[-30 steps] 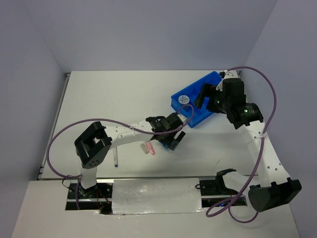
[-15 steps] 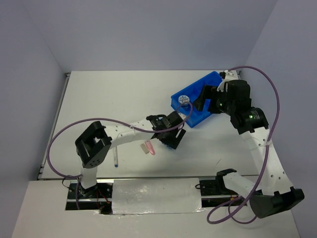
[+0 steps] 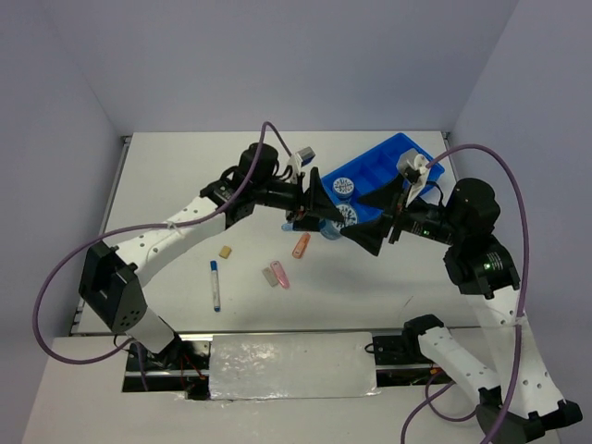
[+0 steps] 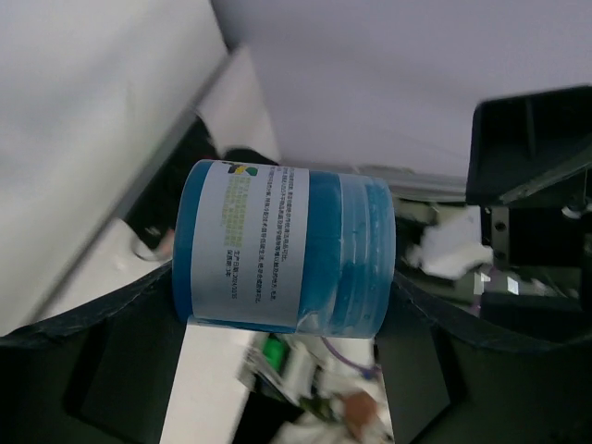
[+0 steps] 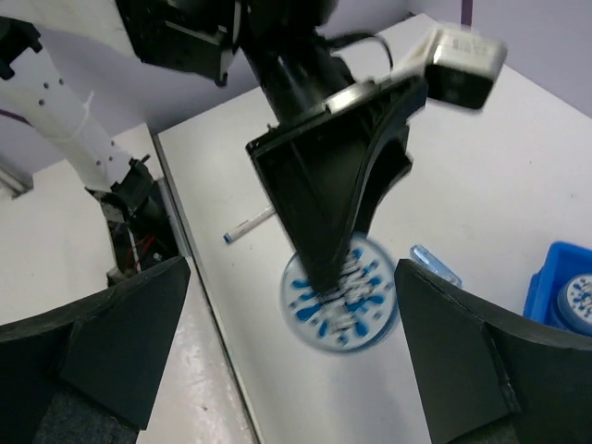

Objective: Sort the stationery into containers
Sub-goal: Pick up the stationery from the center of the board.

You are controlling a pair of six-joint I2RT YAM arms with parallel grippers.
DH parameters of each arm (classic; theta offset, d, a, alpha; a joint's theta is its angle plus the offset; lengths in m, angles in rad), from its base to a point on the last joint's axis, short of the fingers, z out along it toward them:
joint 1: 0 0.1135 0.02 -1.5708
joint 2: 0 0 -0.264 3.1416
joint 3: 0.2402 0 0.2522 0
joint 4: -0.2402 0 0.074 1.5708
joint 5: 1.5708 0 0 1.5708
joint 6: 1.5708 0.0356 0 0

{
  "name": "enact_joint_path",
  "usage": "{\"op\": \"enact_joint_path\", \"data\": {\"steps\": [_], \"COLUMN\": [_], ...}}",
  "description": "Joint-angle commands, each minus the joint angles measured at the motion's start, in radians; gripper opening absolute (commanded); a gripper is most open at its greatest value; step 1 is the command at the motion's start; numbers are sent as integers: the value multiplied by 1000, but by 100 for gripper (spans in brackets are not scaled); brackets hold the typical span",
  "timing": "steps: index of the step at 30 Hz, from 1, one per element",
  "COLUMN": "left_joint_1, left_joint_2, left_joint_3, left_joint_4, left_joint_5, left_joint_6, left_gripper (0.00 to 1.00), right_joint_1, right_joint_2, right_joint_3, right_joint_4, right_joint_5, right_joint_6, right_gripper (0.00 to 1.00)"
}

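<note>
**Now the left arm holds a box up beside the tray**

The left gripper (image 3: 326, 211) is clamped on a box (image 4: 277, 245), pinching it by its flat ends. In the right wrist view one finger lies across the patterned face. That hold suits a round thing, since the pads meet flat surfaces instead of a curved wall that could roll out.

The box hangs clear of the table (image 3: 185, 176), just beside the near end of the tray (image 3: 400, 146). A second box (image 3: 344, 188) already sits in a compartment there, so I judge this one is bound for the same place.

The right gripper (image 5: 292, 268) faces the held box with its fingers spread wide and nothing between them. Whether it waits to receive the box or merely stands aside, I cannot tell.

The pen (image 3: 215, 284), eraser (image 3: 224, 251), orange piece (image 3: 301, 245), pink piece (image 3: 280, 275) and grey piece (image 3: 270, 277) lie loose on the table, apart from the tray and not yet sorted.

A second ago the left gripper was low near the pink piece with no box visible in it. Now the arm reaches toward the tray with the box gripped. The right gripper was over the tray then and now points back at the left one. The eraser and orange piece did not show then and are now in plain view.
</note>
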Motion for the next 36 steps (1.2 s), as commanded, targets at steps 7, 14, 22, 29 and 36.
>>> {"op": "enact_joint_path", "data": {"steps": [7, 14, 22, 29, 36], "left_joint_1": [-10, 27, 49, 52, 52], "left_joint_2": [-79, -92, -84, -79, -90], "left_joint_3": [-178, -167, -142, -107, -113], "left_joint_4": [506, 348, 323, 300, 299], "left_joint_5": [213, 173, 176, 178, 178], "left_joint_6": [-464, -411, -386, -365, -362], "left_gripper": [0, 0, 0, 0, 0], "right_joint_1": [171, 188, 191, 191, 191], "right_joint_2": [34, 84, 127, 153, 111], "right_joint_3": [41, 37, 15, -25, -77], "right_joint_4": [-31, -98, -99, -23, 99], "right_joint_5": [330, 307, 151, 124, 243], "right_joint_6": [-247, -286, -212, -159, -110], "right_gripper": [99, 99, 100, 100, 92]}}
